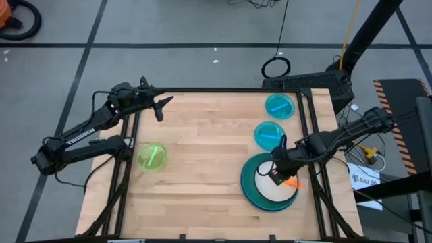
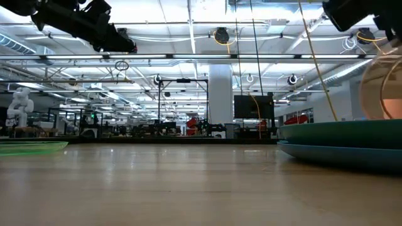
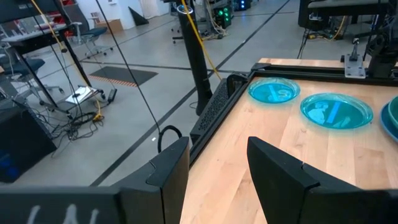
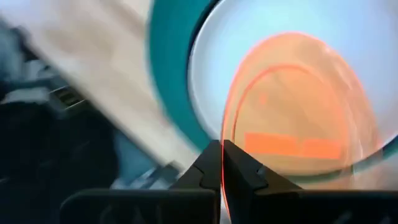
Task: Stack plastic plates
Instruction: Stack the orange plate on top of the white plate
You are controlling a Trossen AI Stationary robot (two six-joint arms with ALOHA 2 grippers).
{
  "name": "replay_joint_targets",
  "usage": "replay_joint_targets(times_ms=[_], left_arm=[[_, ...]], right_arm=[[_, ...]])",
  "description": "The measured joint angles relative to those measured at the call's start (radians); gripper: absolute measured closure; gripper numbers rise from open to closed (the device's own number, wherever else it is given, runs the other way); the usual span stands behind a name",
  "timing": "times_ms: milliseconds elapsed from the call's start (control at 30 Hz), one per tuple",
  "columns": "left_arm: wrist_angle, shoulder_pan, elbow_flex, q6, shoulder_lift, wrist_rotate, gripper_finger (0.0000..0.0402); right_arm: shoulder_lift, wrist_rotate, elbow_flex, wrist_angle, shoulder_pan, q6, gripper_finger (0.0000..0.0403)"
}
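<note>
Overhead view: right gripper point(image 1: 282, 173) over the stack at the table's point(image 1: 202, 196) near right, where a white plate point(image 1: 272, 190) lies on a teal plate point(image 1: 248, 190); an orange plate point(image 1: 292, 182) shows at the gripper, close to the table's right edge. Two translucent cyan plates, one point(image 1: 279, 106) at the far right corner, the other point(image 1: 270, 135) between it and the stack. Lime green plate point(image 1: 152, 157) alone near the left edge. Broad bare wood across the middle. Left gripper point(image 1: 160, 108) by the far left corner, holding nothing.

Low view: teal plate atop a blue plate point(image 2: 339, 155) at right; lime green plate's rim point(image 2: 31, 147) at far left; open tabletop between.

Left wrist view: fingers point(image 3: 171, 168) set wide apart, empty; both cyan plates, point(image 3: 273, 91) and point(image 3: 336, 111), lie near the table's edge.

Right wrist view: fingers point(image 4: 239, 168) closed narrow on the orange plate's rim point(image 4: 298, 106), the plate tilted above the white plate point(image 4: 211, 68).
</note>
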Motion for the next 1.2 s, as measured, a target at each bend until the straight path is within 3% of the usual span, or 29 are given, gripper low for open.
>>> replay_joint_targets(times_ms=[300, 800, 1200], left_arm=[[0.000, 0.000, 0.000, 0.000, 0.000, 0.000, 0.0231], [0.000, 0.000, 0.000, 0.003, 0.000, 0.000, 0.0231], [-0.004, 0.000, 0.000, 0.003, 0.000, 0.000, 0.0231]], right_arm=[[0.006, 0.086, 0.000, -0.013, 0.006, -0.059, 0.0403], [0.119, 0.082, 0.000, 0.086, 0.006, -0.067, 0.0386], [0.134, 0.081, 0.000, 0.094, 0.006, -0.061, 0.0383]])
